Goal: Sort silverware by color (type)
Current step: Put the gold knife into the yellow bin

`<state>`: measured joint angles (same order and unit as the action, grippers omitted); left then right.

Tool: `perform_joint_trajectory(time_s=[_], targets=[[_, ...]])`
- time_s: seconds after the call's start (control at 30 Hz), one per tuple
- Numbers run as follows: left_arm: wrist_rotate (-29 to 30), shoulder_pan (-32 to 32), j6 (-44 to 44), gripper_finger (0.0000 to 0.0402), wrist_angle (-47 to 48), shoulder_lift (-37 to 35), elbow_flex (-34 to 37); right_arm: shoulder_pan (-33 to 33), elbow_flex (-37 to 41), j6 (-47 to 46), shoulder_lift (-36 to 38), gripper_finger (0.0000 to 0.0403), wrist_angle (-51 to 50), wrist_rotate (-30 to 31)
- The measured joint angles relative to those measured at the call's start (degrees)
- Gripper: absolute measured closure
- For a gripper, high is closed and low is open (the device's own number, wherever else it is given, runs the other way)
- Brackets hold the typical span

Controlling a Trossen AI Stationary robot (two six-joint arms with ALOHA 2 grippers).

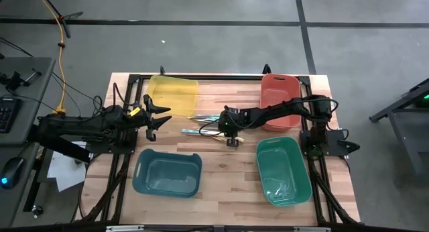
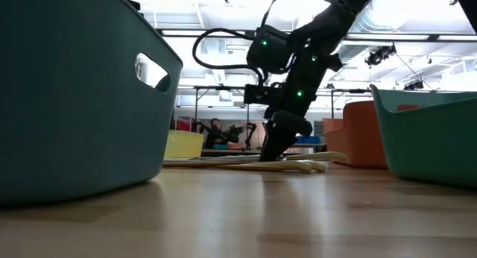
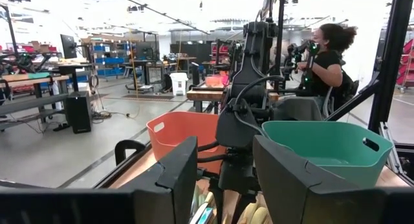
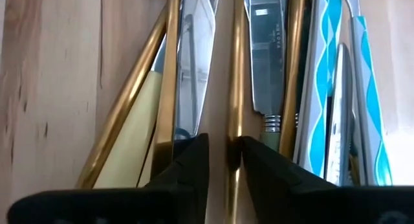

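Right pincer [image 4: 224, 160] down at bench [image 1: 221, 185] centre, fingers nearly together astride one thin gold-tan utensil [image 4: 235, 88] in the silverware [image 1: 204, 127] heap. Likely light, stiff, slick; best pinched mid-handle, clear of neighbours. Left pincer [image 1: 159, 118] spread, empty, at nine o'clock from the heap.

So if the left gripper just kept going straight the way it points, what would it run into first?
Most likely the right arm, which sits directly ahead of the left gripper above the silverware pile. The orange bin stands behind it, though depth is hard to judge.
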<state>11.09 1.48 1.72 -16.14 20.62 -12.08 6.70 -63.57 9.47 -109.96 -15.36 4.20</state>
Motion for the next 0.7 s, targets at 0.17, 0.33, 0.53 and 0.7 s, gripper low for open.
perform_joint_trajectory(time_s=[0.17, 0.33, 0.53, 0.7], targets=[[0.0, 0.0, 0.0, 0.0259, 0.0, 0.0, 0.0, 0.06, -0.22, -0.59, -0.71, 0.0351, -0.84, -0.44], [0.0, 0.0, 0.0, 0.0259, 0.0, 0.02, 0.0, 0.11, -0.24, -2.18, -0.8, 0.0356, -1.31, -0.63], [0.0, 0.0, 0.0, 0.0259, 0.0, 0.02, 0.0, 0.47, -0.24, -3.62, -0.88, 0.0348, -2.13, -0.8], [-0.02, 0.0, 0.0, 0.0259, 0.0, 0.01, 0.0, 0.78, -0.22, -3.68, -0.93, 0.0348, -2.27, -1.33]])
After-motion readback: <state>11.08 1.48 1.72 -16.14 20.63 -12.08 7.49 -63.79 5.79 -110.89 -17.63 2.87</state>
